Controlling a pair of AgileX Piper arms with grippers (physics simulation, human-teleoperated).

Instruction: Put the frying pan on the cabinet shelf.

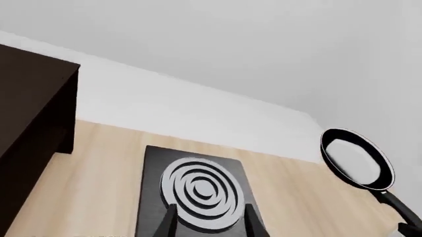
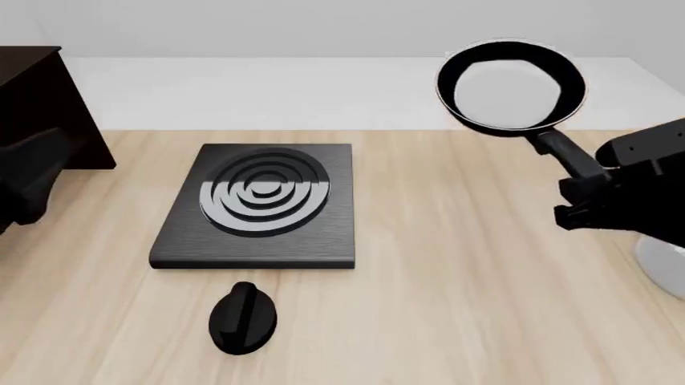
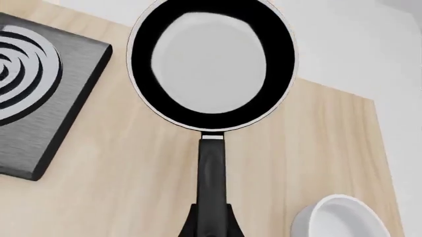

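Your right gripper (image 2: 586, 195) is closed on the handle of the frying pan (image 2: 512, 87) and holds the pan in the air over the far right part of the tabletop (image 2: 450, 265). In the right wrist view the handle runs straight out from between the fingers, with the bowl beyond them. The grip sits far down the handle, so the bowl's weight acts at a long lever. Expect the pan to tip or rotate in the fingers if you accelerate sharply.

The cabinet shelf (image 2: 43, 104) stands at the far left edge of the table, well apart from the pan. The stove plate (image 2: 260, 207) lies between them, and the black knob (image 2: 244, 318) sits on the near side of the plate. Carry the pan high enough to clear both. A low pass risks clipping the plate and twisting the pan out of the grip.

Your left gripper (image 1: 205, 222) hovers near the cabinet, aimed at the stove plate; its fingertips stand apart with nothing between them. The left arm lies across your likely route to the shelf. Move it clear, or plan a handover, before you cross.

A white bowl (image 3: 339, 217) rests on the table just beside your right arm. Avoid sweeping the arm into it as you turn. Whether the right arm alone reaches the shelf cannot be judged from these views.
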